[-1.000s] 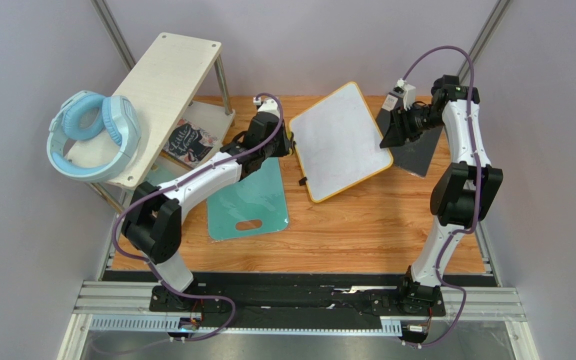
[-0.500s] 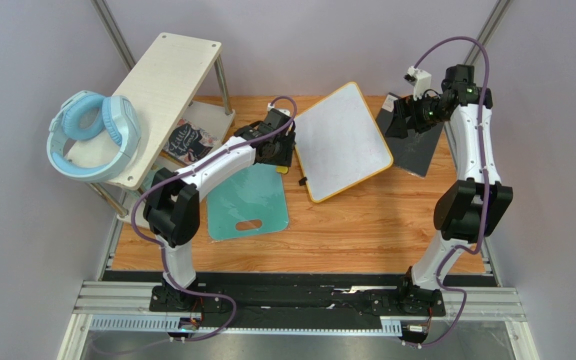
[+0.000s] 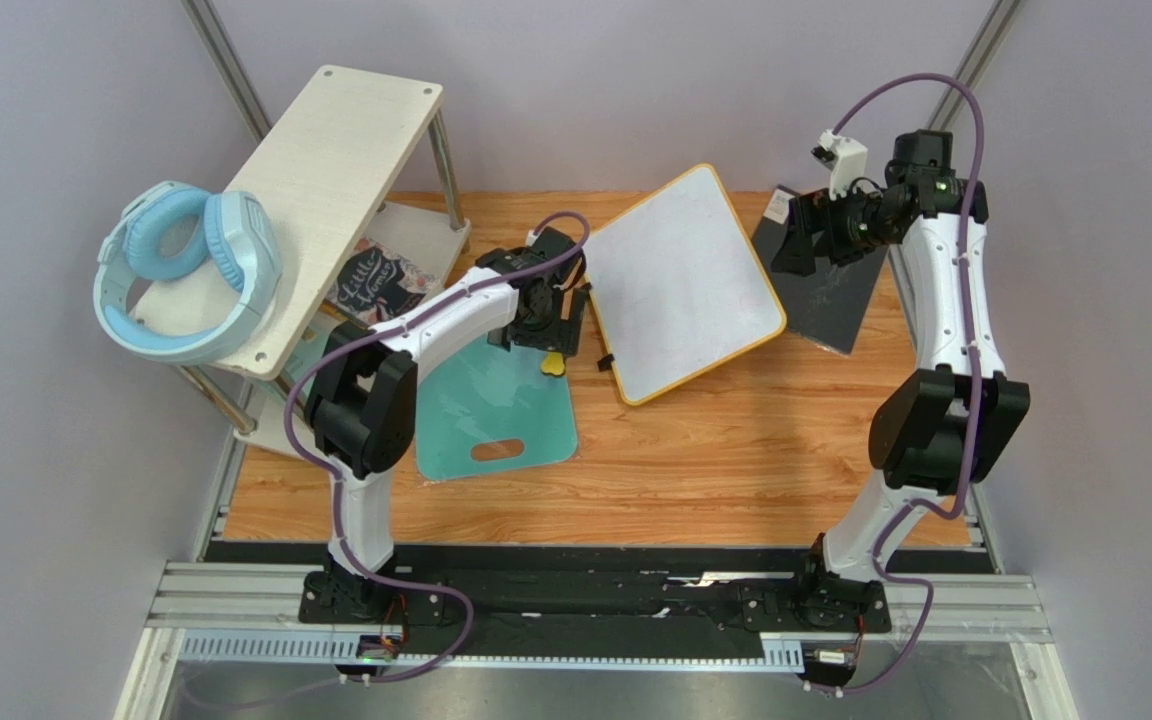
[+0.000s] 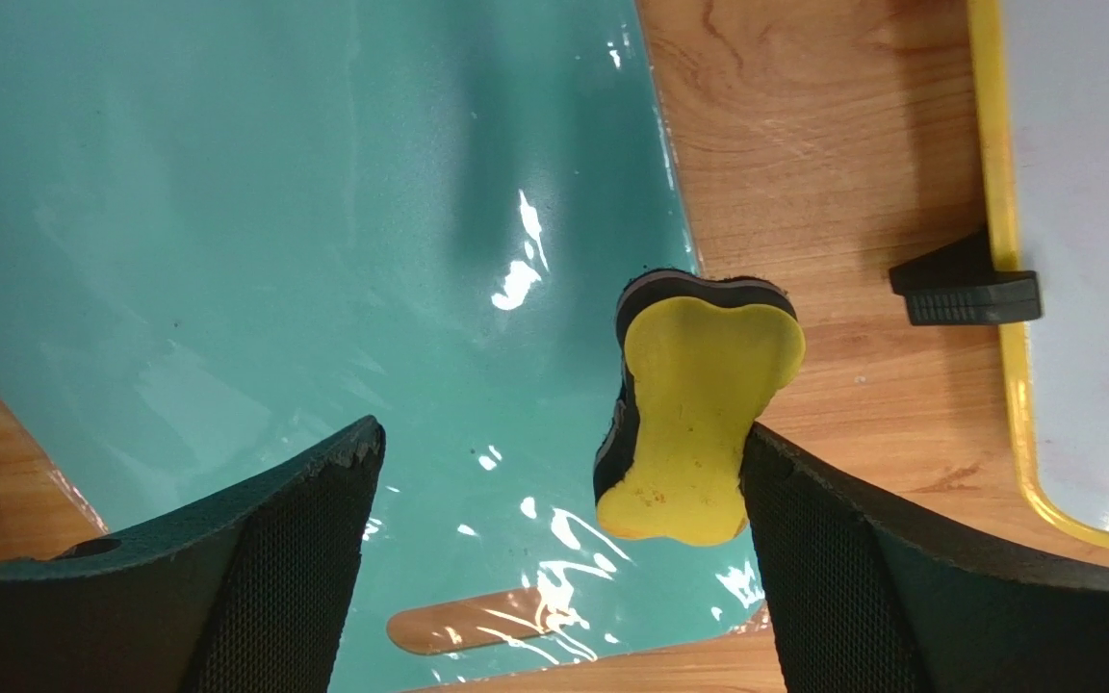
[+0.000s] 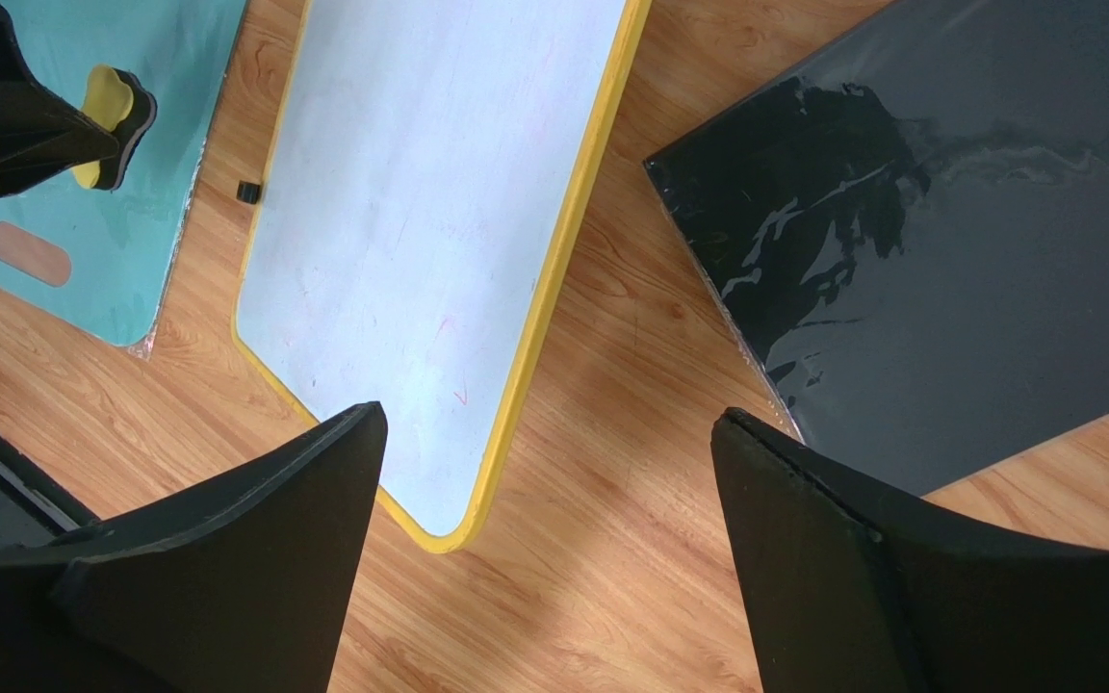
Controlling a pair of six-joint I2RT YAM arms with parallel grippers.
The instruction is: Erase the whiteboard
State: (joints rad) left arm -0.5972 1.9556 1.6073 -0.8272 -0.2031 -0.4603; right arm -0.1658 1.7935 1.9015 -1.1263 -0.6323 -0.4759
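The whiteboard (image 3: pixel 683 281) lies tilted on the wooden table, white with a yellow frame, and its face looks clean (image 5: pixel 416 217). A yellow eraser (image 3: pixel 551 362) with a black felt side hangs in the air above the right edge of the teal cutting board (image 4: pixel 228 217). My left gripper (image 4: pixel 561 441) hangs open over it, and the eraser (image 4: pixel 698 412) clings to the tip of the right finger. My right gripper (image 5: pixel 546 422) is open and empty above bare wood between the whiteboard's right corner and a dark grey panel (image 5: pixel 951 246). The whiteboard's yellow edge (image 4: pixel 1002 289) and a black foot (image 4: pixel 965 282) show at the right.
A pale wooden shelf (image 3: pixel 327 165) with blue headphones (image 3: pixel 184 270) stands at the back left. The teal cutting board (image 3: pixel 500 405) lies left of the whiteboard, and the dark grey panel (image 3: pixel 838 300) lies to its right.
My left gripper drew back from the whiteboard's left edge to over the teal board and opened, the eraser still stuck to its right finger. My right gripper opened wider and rose a little higher.
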